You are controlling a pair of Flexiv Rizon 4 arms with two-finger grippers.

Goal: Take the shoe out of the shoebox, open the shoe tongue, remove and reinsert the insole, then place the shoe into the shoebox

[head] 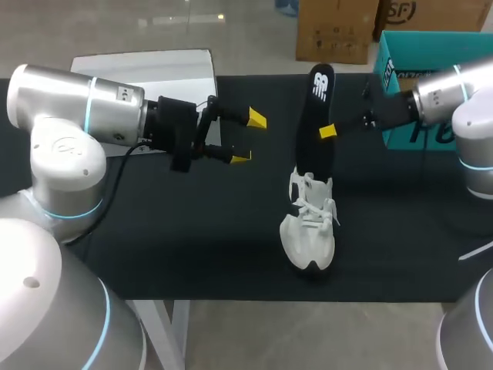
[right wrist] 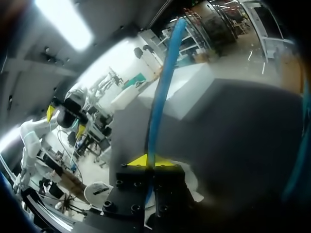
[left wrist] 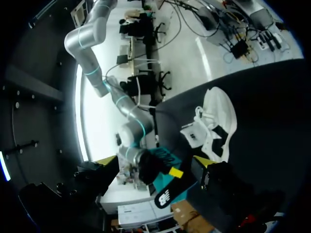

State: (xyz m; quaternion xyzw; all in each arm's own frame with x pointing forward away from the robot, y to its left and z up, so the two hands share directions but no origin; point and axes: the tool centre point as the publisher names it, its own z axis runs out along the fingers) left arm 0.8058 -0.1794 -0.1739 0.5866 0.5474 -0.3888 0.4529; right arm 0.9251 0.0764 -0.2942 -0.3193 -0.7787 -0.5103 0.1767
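Right gripper (head: 327, 131) tight on insole (head: 313, 116)

The rounded silver-grey left arm (head: 73, 116) and right arm (head: 462, 96), ringed in cyan, end in a black, yellow-tipped left gripper (head: 248, 139) and right gripper (head: 327, 131), with a black cable trailing toward 7 o'clock off the left wrist.

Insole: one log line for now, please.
insole: in right end effector, shut, over shoe | shoe: on table, outside shoebox | left end effector: open, apart
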